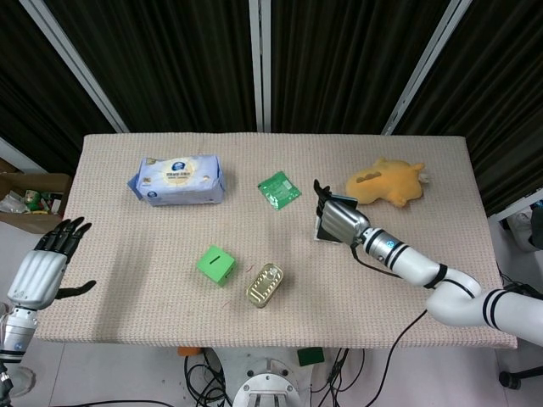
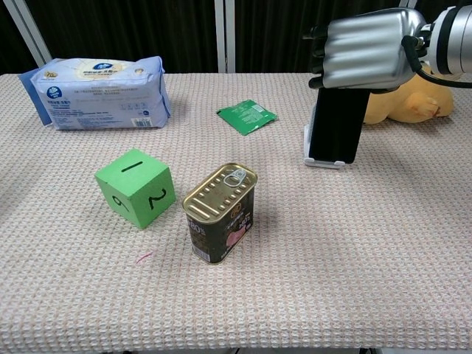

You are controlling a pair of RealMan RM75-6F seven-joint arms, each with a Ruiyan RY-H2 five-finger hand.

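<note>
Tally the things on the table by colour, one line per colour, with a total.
Green: 2, the foam cube and the flat sachet.
Gold: 1, the tin can.
Blue and white: 1, the wipes pack.
Yellow: 1, the plush toy.
Black: 1, the phone, gripped by the right hand.
White: 1, the phone stand.
Total: 7.

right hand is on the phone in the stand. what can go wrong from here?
1. The right hand grips only the top of the phone; its lower edge sits in the white stand, so a tilt could drag or tip the stand.
2. The plush toy lies close behind the hand; a backward swing may knock it.
</note>
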